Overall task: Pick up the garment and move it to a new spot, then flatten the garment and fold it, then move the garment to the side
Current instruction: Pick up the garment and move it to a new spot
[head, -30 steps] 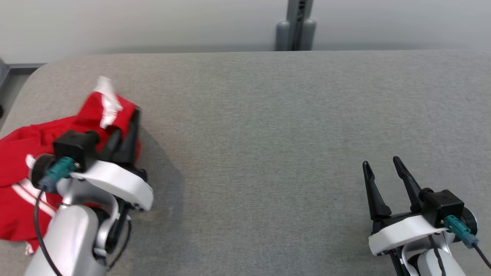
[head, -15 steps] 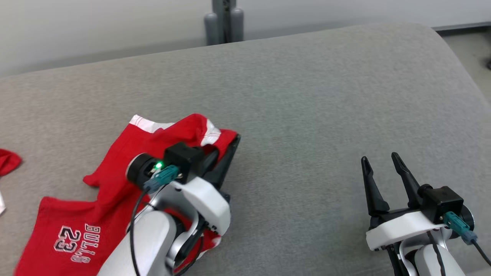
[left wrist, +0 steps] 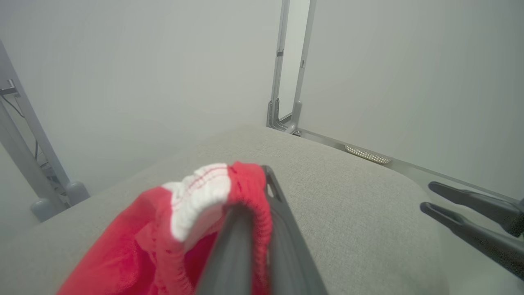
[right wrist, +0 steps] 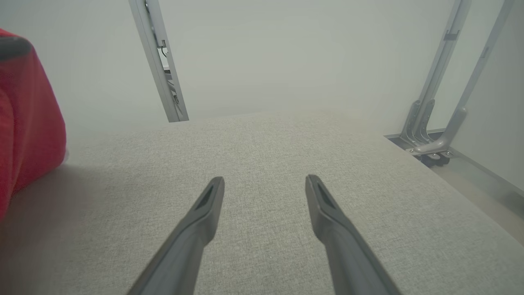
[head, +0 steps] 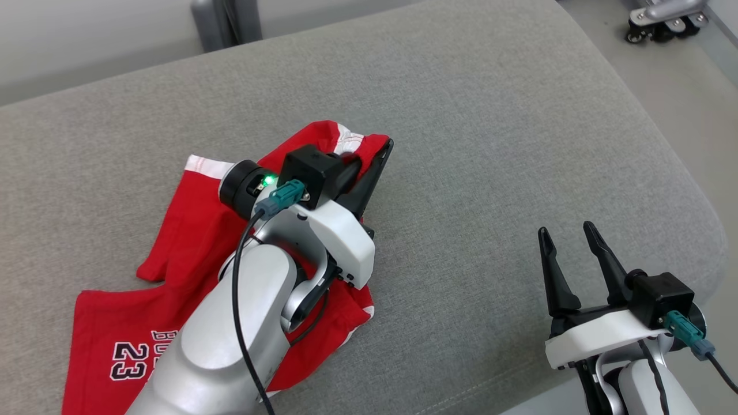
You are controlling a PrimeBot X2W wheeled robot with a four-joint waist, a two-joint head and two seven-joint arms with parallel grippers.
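Left gripper (head: pixel 381 151) clamped on garment (head: pixel 184 230) edge.
The garment lies on the grey cushion (head: pixel 490 144), extending from the grip back toward the robot's left; right gripper (head: pixel 568 239), fingers apart and empty, stands well apart on the right.

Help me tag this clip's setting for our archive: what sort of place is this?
Probably a robotics lab or test bay, not a home: a grey fabric-padded work surface, bare pale walls, and metal frame posts on castors. A red jersey lies on it, one edge in the left pincer.
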